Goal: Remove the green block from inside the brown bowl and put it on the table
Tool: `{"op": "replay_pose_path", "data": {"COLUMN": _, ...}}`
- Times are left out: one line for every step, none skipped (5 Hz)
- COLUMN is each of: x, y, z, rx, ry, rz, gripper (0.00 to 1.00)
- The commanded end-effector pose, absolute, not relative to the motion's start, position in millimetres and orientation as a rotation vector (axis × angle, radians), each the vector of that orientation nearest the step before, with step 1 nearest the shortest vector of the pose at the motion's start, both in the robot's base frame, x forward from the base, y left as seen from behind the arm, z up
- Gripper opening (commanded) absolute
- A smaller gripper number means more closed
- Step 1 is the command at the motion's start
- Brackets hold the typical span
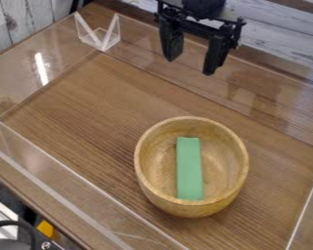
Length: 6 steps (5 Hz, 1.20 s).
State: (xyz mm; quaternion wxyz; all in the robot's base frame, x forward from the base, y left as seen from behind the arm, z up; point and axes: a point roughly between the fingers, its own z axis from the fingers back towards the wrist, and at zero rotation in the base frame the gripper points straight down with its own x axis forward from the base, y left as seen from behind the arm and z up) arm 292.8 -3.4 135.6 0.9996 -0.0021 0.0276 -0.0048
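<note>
Fingers spread, arm cropped above; green block fully visible.

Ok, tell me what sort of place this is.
Probably a lab robot test bench, not a home: the wood-grain table is fenced by clear acrylic walls, a black claw hangs open above it, and only a brown bowl holding a green block sits there.
</note>
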Motion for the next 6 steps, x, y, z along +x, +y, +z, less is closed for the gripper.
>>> {"op": "replay_pose_path", "data": {"x": 287, "y": -11, "z": 134.8, "rx": -0.010, "ry": 0.073, "rz": 0.047, "gripper": 1.00}}
{"op": "replay_pose_path", "data": {"x": 268, "y": -23, "z": 137.5, "rx": -0.024, "ry": 0.087, "rz": 0.125, "gripper": 1.00}}
{"op": "replay_pose_path", "data": {"x": 262, "y": -30, "z": 134.3, "rx": -0.024, "ry": 0.099, "rz": 0.077, "gripper": 1.00}}
{"op": "replay_pose_path", "data": {"x": 247, "y": -42, "z": 133.1, "rx": -0.031, "ry": 0.104, "rz": 0.034, "gripper": 1.00}}
{"op": "replay_pose_path", "data": {"x": 231, "y": -45, "z": 132.3, "rx": -0.039, "ry": 0.100, "rz": 0.075, "gripper": 1.00}}
{"op": "replay_pose_path", "data": {"x": 223, "y": -41, "z": 129.0, "rx": -0.043, "ry": 0.099, "rz": 0.128, "gripper": 1.00}}
